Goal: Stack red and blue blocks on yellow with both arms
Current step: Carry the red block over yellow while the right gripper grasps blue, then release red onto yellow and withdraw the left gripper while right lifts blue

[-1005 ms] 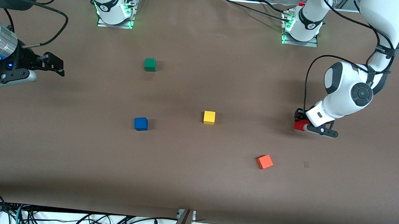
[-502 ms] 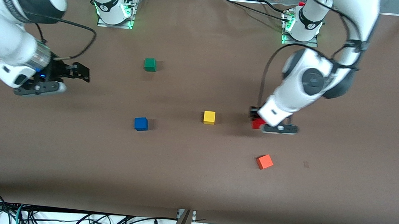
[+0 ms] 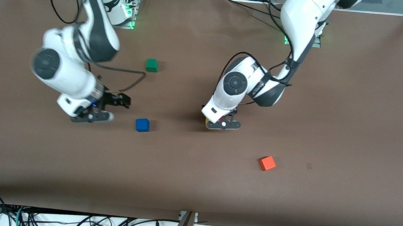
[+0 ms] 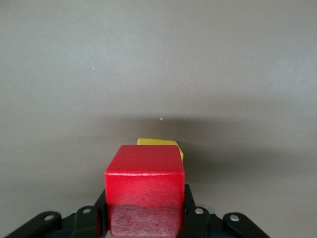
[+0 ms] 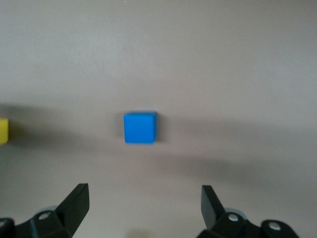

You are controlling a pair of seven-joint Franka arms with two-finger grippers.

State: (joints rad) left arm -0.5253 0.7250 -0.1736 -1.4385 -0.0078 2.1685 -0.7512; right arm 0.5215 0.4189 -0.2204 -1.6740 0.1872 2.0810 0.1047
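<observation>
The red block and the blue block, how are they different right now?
The red block is squeezed between the fingers of the shut left gripper, up in the air over the yellow block; the blue block sits on the table with nothing touching it. The open right gripper is only near the blue block. Both are plain cubes of the same size.

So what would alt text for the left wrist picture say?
The left gripper is shut on a red cube, held over a yellow cube whose edge peeks out past it on the plain brown table.
</observation>
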